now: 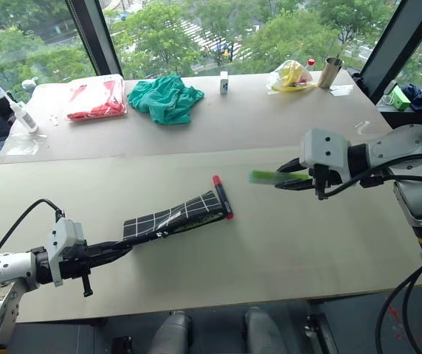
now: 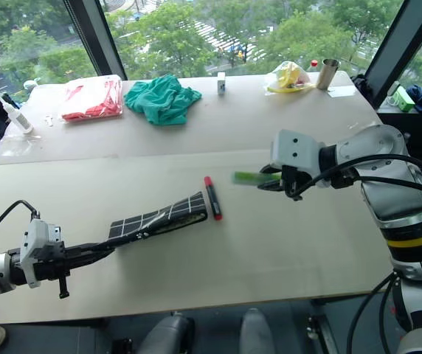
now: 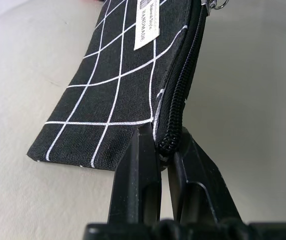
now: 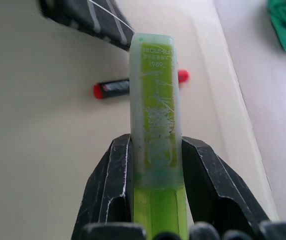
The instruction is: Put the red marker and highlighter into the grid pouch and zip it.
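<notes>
Highlighter (image 1: 276, 177) sits in your right claw (image 1: 293, 180), right of centre in the left eye view, lifted off the bench (image 1: 285, 251) with its long axis pointing toward frame left. The pouch (image 1: 174, 217) lies left of and below it in the frame, its long axis running from your left claw (image 1: 115, 251) at lower left up to the right. The marker (image 1: 223, 197) lies just beside the pouch's far end, on the side nearer the highlighter. Your right arm is the nearer one to that end.

In the left wrist view, the left claw (image 3: 165, 150) is fully closed, pinching the zipper edge at the pouch's (image 3: 118, 75) near corner; the zipper looks closed there, though I can't tell how far along.

In the right wrist view, the right claw (image 4: 155, 165) is clamped on the highlighter's (image 4: 154, 105) body, partly closed around it. Beyond its tip lie the marker (image 4: 133, 85) and the pouch's (image 4: 88, 20) end, so your insertion likely depends on lining the highlighter with the pouch's length.
</notes>
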Tool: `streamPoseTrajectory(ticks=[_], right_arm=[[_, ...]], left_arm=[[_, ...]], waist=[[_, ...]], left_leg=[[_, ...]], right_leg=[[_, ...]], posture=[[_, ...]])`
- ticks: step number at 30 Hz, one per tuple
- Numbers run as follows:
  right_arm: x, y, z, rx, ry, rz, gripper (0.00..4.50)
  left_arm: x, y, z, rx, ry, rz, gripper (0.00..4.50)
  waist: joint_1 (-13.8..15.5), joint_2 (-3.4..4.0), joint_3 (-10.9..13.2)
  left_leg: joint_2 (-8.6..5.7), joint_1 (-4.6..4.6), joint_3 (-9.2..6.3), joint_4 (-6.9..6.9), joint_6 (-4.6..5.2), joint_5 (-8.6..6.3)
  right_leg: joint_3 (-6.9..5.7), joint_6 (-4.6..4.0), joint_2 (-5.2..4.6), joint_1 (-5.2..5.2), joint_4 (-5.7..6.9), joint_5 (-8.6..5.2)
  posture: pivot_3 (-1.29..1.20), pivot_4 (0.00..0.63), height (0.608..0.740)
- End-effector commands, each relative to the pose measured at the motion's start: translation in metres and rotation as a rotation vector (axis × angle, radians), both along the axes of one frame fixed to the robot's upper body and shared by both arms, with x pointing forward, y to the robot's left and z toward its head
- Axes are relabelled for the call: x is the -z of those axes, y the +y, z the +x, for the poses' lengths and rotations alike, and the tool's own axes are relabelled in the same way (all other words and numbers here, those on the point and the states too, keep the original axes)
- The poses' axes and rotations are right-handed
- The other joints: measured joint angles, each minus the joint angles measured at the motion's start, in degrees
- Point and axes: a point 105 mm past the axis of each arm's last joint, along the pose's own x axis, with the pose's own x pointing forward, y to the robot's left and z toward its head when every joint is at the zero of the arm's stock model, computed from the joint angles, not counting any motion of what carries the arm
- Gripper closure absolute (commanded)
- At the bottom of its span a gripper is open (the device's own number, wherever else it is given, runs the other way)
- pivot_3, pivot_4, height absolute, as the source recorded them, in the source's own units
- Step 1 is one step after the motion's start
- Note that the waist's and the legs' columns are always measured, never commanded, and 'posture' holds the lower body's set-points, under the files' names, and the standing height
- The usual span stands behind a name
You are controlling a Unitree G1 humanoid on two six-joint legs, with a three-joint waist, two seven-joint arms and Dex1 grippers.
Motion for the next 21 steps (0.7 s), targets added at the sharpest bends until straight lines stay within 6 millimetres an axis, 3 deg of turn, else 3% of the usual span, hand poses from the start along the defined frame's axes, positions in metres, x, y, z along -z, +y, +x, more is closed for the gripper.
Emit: streamPoseTrajectory(ticks=[1,7,9,14,18,21], right_arm=[[0.001,0.026,-0.017,-0.069,0.002,0.003,3.49],[0.021,0.054,-0.014,-0.001,0.075,0.039,3.49],[0.022,0.055,-0.011,0.014,0.075,0.029,3.49],[0.02,0.055,-0.038,-0.1,0.143,0.021,3.49],[0.02,0.054,-0.041,-0.112,0.162,0.031,3.49],[0.006,0.055,-0.041,-0.12,0.171,0.082,3.49]], left_arm=[[0.001,-0.002,0.001,0.006,-0.02,0.008,4.5],[0.004,-0.005,0.003,0.017,-0.022,0.004,4.5],[0.004,-0.006,0.004,0.02,-0.024,0.002,4.5],[0.004,-0.008,0.006,0.024,-0.028,-0.003,4.5],[0.004,-0.009,0.007,0.027,-0.029,-0.005,4.5],[0.004,-0.008,0.008,0.029,-0.029,-0.005,4.5]], waist=[[0.03,0.0,0.0],[0.23,0.0,0.0],[0.42,0.0,0.0],[0.79,0.0,0.0],[0.81,0.0,0.0],[0.86,0.0,0.0]], left_leg=[[0.01,-0.01,0.0,0.0,0.0,0.0],[-0.01,-0.02,-0.03,0.01,-0.02,0.01],[-0.04,-0.03,-0.03,0.04,-0.02,0.01],[-0.06,-0.05,-0.04,0.08,-0.02,0.01],[-0.07,-0.02,-0.04,0.08,-0.01,0.01],[-0.07,-0.03,-0.03,0.08,-0.01,0.01]], right_leg=[[0.0,0.0,0.0,-0.02,0.01,0.0],[0.01,-0.01,-0.01,-0.03,0.06,0.0],[0.01,-0.01,-0.04,-0.03,0.06,0.01],[0.0,-0.01,-0.05,-0.04,0.05,0.01],[-0.01,-0.01,-0.03,-0.02,0.06,0.01],[-0.01,-0.01,-0.03,-0.05,0.09,0.01]], posture=[[0.0,0.15,0.74],[0.0,0.15,0.74],[0.0,0.15,0.74],[0.0,0.15,0.74],[0.0,0.15,0.74],[0.0,0.15,0.74]])
